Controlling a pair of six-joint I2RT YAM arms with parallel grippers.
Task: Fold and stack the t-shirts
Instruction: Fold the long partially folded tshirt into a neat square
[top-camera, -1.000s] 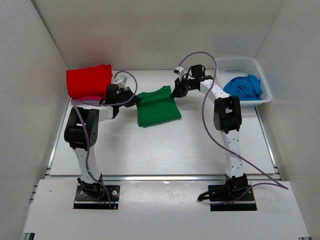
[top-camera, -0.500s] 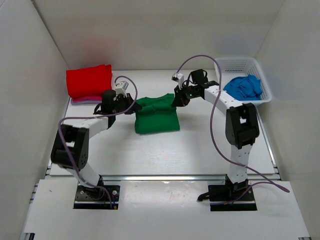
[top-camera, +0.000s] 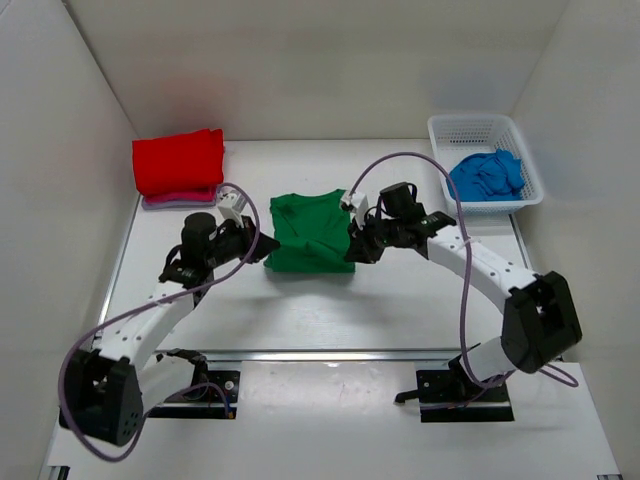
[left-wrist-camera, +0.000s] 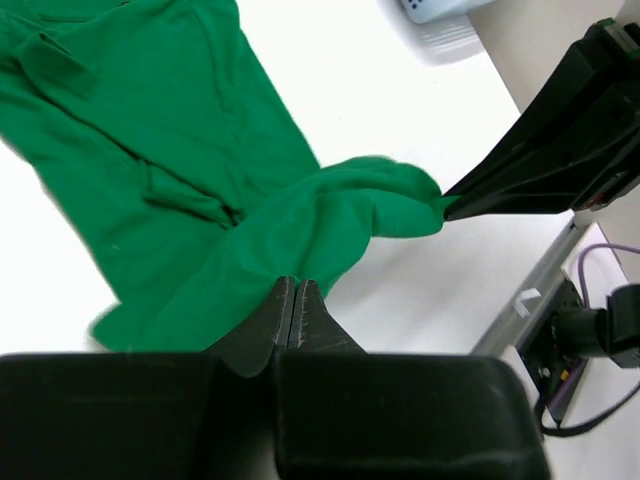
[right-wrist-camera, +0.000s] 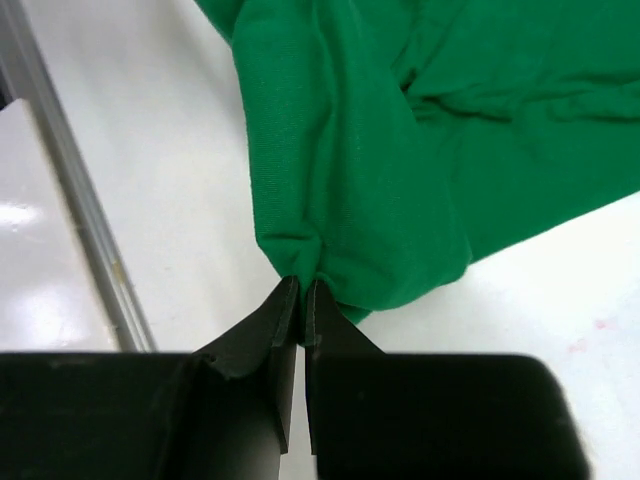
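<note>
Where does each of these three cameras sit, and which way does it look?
Top external: fixed above and behind the arms, looking down on the table; both arms show.
Left wrist: on the left arm, looking along the shut left gripper at the green t-shirt it pinches.
Right wrist: on the right arm, looking past the shut right gripper at the same shirt.
Shared: all three show that shirt.

Left pincer (left-wrist-camera: 295, 300) pinching green t-shirt (left-wrist-camera: 200, 190)

Table (top-camera: 400, 300): green t-shirt (top-camera: 310, 235), shirt stack (top-camera: 178, 165), basket (top-camera: 470, 126)
</note>
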